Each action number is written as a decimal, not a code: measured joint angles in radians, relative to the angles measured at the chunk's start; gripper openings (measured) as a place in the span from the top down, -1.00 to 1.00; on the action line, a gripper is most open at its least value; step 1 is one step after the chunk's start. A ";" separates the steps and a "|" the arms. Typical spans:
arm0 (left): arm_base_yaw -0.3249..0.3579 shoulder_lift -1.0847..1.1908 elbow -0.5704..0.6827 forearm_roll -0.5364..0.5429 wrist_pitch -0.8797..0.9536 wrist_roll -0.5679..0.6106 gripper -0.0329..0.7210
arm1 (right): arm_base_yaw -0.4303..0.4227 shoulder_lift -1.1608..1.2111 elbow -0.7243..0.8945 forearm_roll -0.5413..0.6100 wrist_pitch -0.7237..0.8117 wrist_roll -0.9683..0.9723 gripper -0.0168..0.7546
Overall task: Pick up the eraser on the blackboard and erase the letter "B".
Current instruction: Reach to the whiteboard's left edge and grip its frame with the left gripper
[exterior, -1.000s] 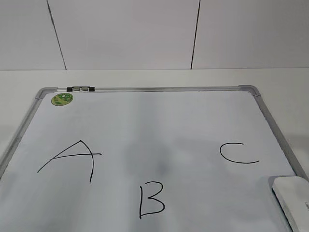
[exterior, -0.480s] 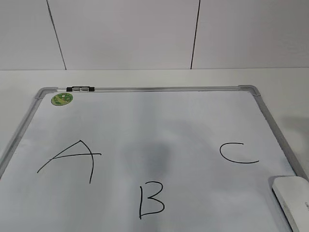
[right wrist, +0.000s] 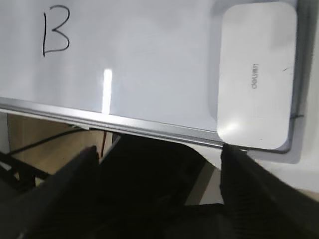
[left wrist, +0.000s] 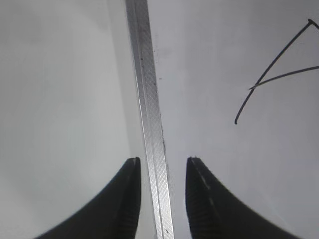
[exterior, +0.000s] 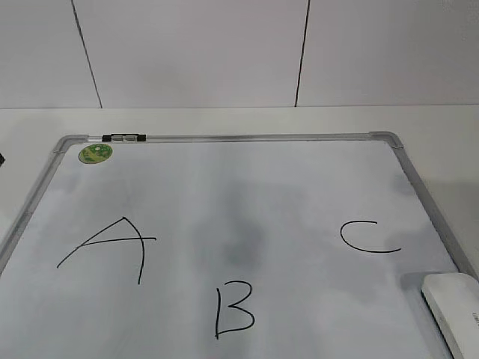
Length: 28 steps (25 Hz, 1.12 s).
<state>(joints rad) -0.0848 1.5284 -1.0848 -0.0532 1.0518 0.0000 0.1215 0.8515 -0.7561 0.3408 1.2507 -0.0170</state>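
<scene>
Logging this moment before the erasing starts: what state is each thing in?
eraser: lying flat at the board's corner, untouched
letter "B": intact
blackboard: flat on the table
left gripper: open, empty, straddling the frame
right gripper: open, empty

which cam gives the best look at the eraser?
Right wrist view: the eraser shows nearly whole, grey print visible, in the blackboard corner. Exterior view cuts it off at the bottom-right edge. Left wrist view misses it, showing only frame and part of the "A".

Exterior camera slants down at the blackboard (exterior: 247, 194); both wrist cameras view its edges closely.
</scene>
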 joint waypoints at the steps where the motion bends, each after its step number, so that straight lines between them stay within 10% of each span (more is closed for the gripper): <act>1: 0.000 0.011 -0.001 0.002 -0.007 0.000 0.28 | 0.032 0.021 -0.001 0.000 0.000 0.000 -0.56; 8: 0.000 0.076 -0.002 0.004 -0.088 0.000 0.28 | 0.237 0.193 -0.049 -0.167 -0.008 0.112 -0.56; 28: 0.040 0.299 -0.014 0.027 -0.206 0.000 0.28 | 0.246 0.252 -0.053 -0.245 -0.018 0.132 -0.56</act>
<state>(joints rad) -0.0447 1.8274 -1.0991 -0.0261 0.8463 0.0000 0.3678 1.1034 -0.8095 0.0962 1.2327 0.1151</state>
